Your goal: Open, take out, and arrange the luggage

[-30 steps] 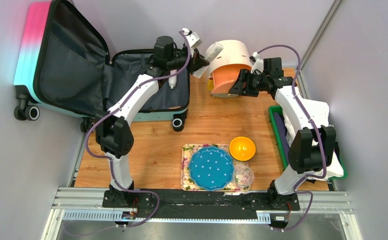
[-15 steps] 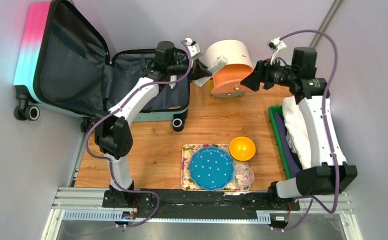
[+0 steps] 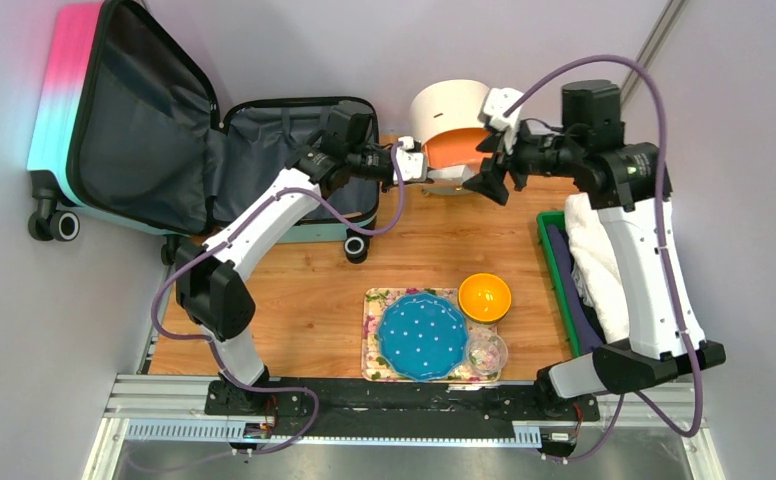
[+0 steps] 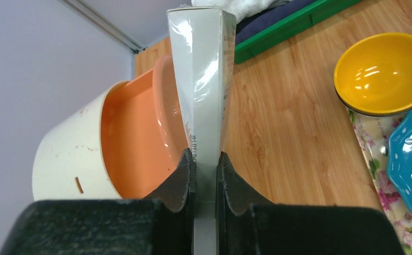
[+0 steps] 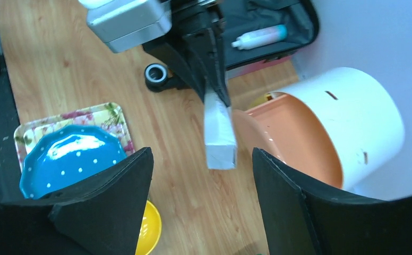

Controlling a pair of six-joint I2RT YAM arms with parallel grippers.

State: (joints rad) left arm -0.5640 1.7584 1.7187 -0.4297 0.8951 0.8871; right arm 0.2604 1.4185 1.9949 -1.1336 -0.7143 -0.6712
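Observation:
The luggage (image 3: 114,110) lies open at the back left, its pink-to-turquoise lid propped up and its grey-lined base (image 3: 274,125) flat. A white bottle (image 5: 259,36) lies in the base. My left gripper (image 3: 411,165) is shut on a long white box (image 4: 201,79) and holds it in front of the orange drawer (image 3: 456,145) of the round cream cabinet (image 3: 444,100). My right gripper (image 3: 494,178) is open and empty. In the right wrist view its fingers (image 5: 113,196) straddle the free end of the box (image 5: 219,135) from above without touching it.
A green tray (image 3: 556,262) with a white towel (image 3: 604,245) stands at the right edge. A floral tray (image 3: 374,300) at the front holds a blue dotted plate (image 3: 422,335), beside a yellow bowl (image 3: 485,296) and a small glass bowl (image 3: 486,352).
My left gripper has carried the box right and forward to the front of the drawer. My right gripper left the drawer, swung out, then came over the box's end.

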